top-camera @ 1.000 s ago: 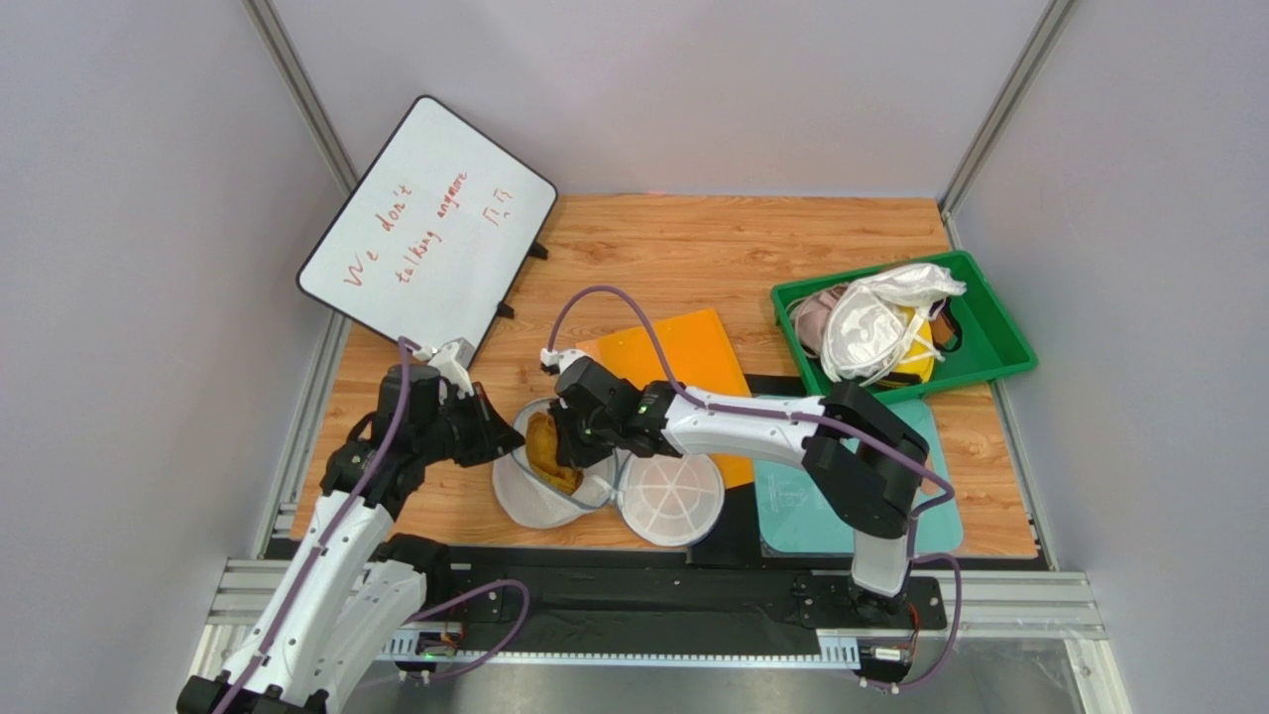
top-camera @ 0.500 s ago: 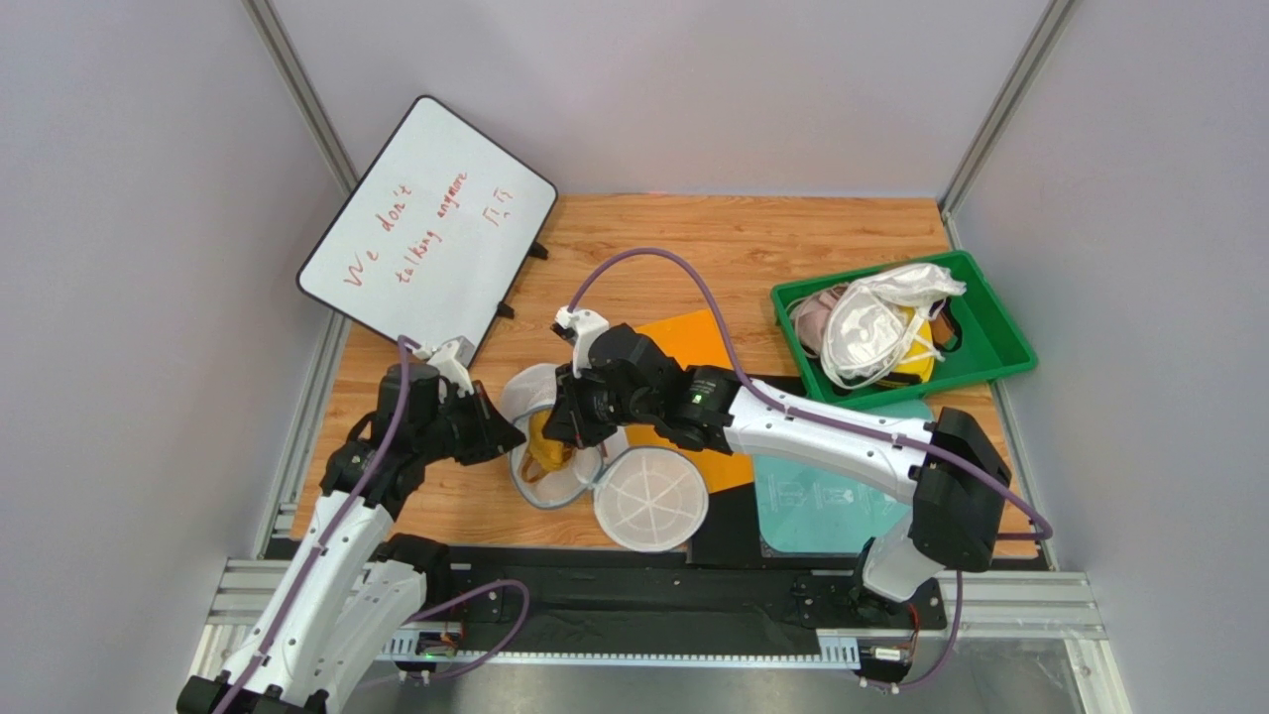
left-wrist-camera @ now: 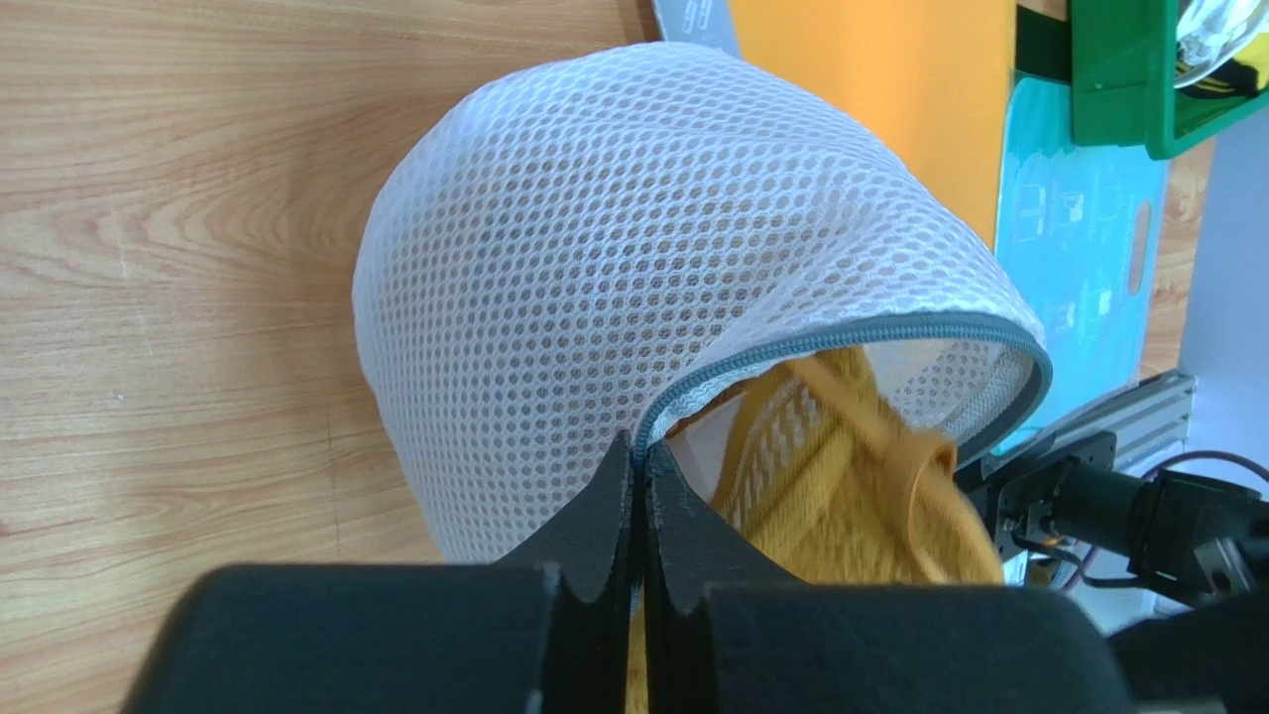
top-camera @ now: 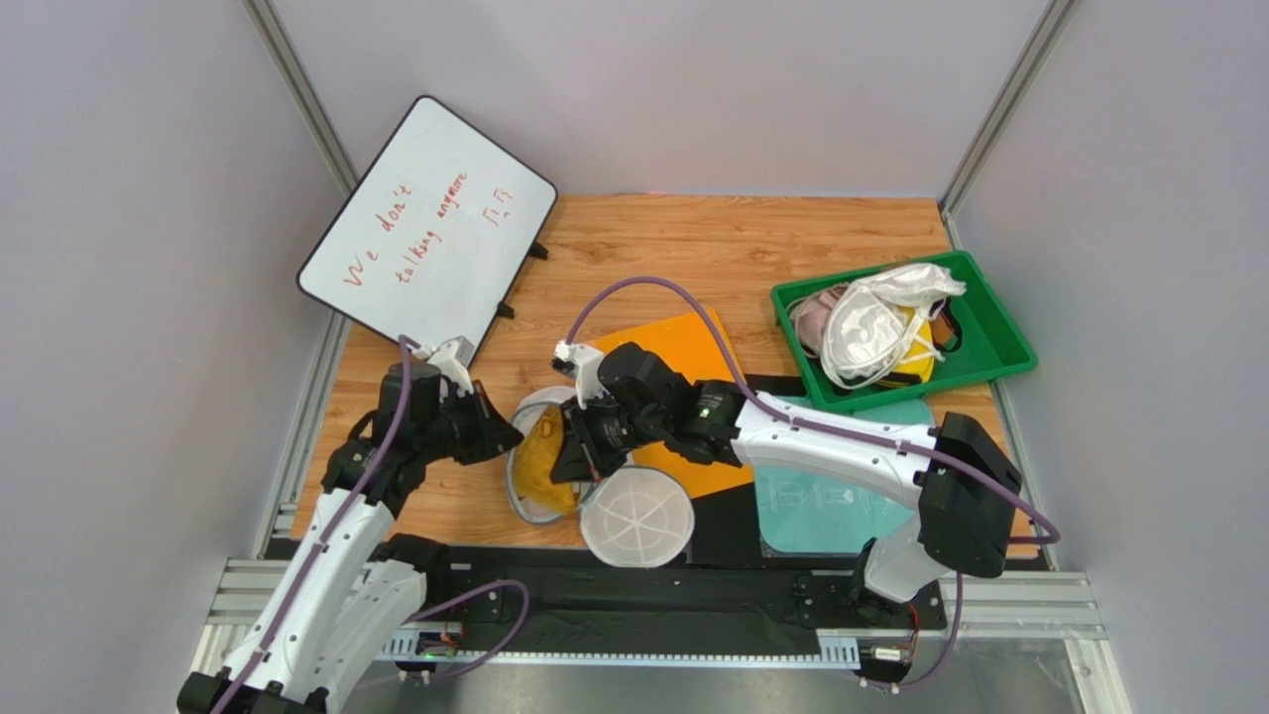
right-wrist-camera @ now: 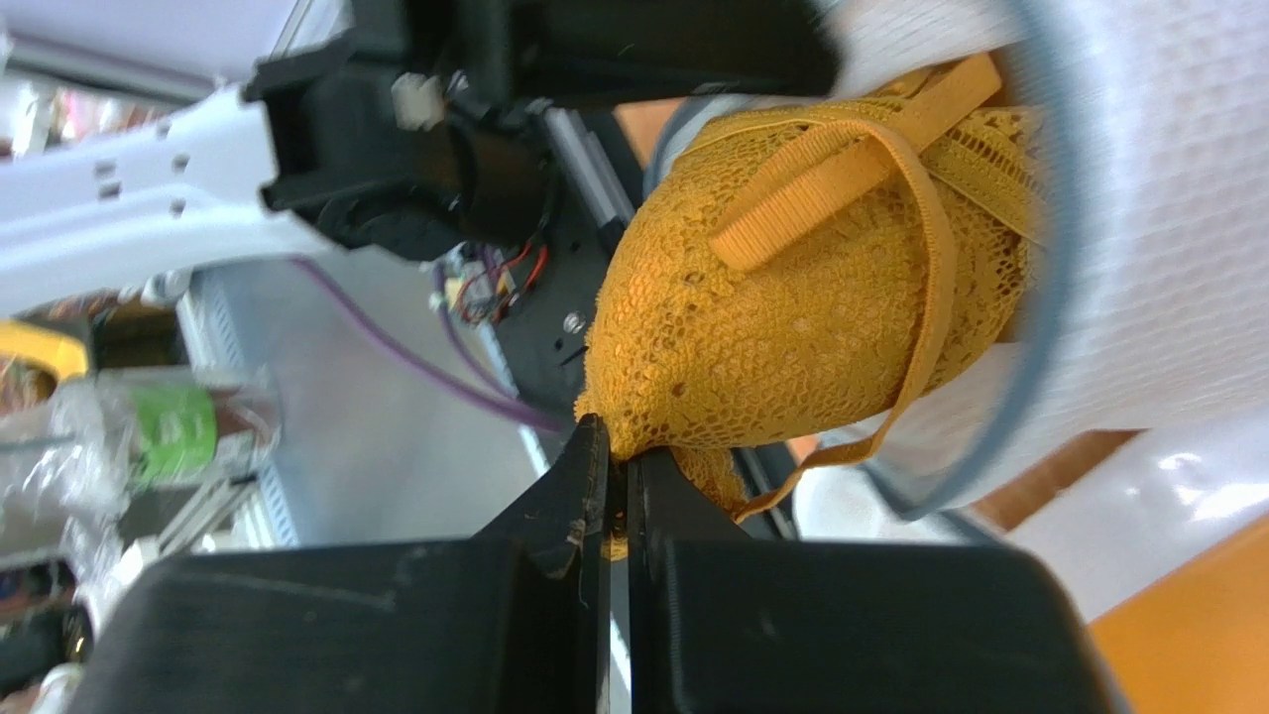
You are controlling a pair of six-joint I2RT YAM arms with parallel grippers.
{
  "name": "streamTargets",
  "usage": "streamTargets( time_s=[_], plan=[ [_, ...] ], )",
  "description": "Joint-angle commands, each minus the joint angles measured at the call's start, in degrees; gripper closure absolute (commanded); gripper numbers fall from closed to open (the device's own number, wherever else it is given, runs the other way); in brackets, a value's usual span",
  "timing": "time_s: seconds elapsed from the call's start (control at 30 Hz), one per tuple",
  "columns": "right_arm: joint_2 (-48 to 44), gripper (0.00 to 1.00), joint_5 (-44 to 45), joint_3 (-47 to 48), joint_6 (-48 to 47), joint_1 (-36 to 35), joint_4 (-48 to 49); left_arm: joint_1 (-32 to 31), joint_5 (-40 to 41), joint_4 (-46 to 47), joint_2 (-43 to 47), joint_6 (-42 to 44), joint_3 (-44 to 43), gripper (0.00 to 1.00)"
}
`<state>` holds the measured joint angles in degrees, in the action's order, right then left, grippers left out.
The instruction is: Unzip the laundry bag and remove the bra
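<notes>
The laundry bag (top-camera: 532, 424), a white mesh drum with a grey zipper rim, stands unzipped on the table between my arms. Its round lid (top-camera: 636, 516) hangs flat toward the near edge. My left gripper (top-camera: 510, 442) is shut on the bag's zipper rim (left-wrist-camera: 834, 339) at the left side of the opening. The mustard lace bra (right-wrist-camera: 775, 313) bulges out of the opening. My right gripper (right-wrist-camera: 618, 439) is shut on the bra's lace edge just outside the rim. From above the bra (top-camera: 556, 491) shows as an ochre patch under the right gripper (top-camera: 572, 458).
A whiteboard (top-camera: 429, 223) leans at the back left. A green tray (top-camera: 1001, 357) at the right holds white and pale garments. An orange mat (top-camera: 685, 357) and a teal mat (top-camera: 827, 506) lie under my right arm. A black strip runs along the near edge.
My right gripper swung over the bag and came back toward the near edge with the bra, pulling it partly out. The lid slid left and nearer. The left gripper kept its hold.
</notes>
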<state>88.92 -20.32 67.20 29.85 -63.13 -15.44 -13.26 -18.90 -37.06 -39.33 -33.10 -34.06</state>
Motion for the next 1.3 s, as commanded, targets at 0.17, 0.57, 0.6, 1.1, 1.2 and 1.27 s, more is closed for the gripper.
streamTargets(
  time_s=[0.17,0.57,0.6,1.1,1.2,1.27],
  plan=[
    [-3.6,1.00,-9.9,0.7,-3.4,-3.5,3.4,0.2,1.0,1.6,-4.6,2.1,-3.8,1.00],
    [-15.5,1.00,-2.2,3.6,-8.1,-3.2,-1.6,0.2,1.8,1.9,-5.2,2.5,-2.8,1.00],
    [-16.2,1.00,-1.8,4.2,-8.8,-3.2,-2.1,0.2,1.8,2.0,-5.2,2.5,-2.8,1.00],
    [-23.6,1.00,-11.4,3.5,-3.4,1.3,10.0,0.2,1.5,2.3,-5.2,2.3,-2.3,1.00],
    [-24.5,1.00,-10.6,3.8,-3.7,3.1,9.7,0.2,1.5,2.3,-5.1,2.2,-2.2,1.00],
    [-25.0,1.00,-10.5,3.9,-3.6,5.9,8.9,0.2,1.4,2.3,-4.8,2.2,-2.2,1.00]
  ],
)
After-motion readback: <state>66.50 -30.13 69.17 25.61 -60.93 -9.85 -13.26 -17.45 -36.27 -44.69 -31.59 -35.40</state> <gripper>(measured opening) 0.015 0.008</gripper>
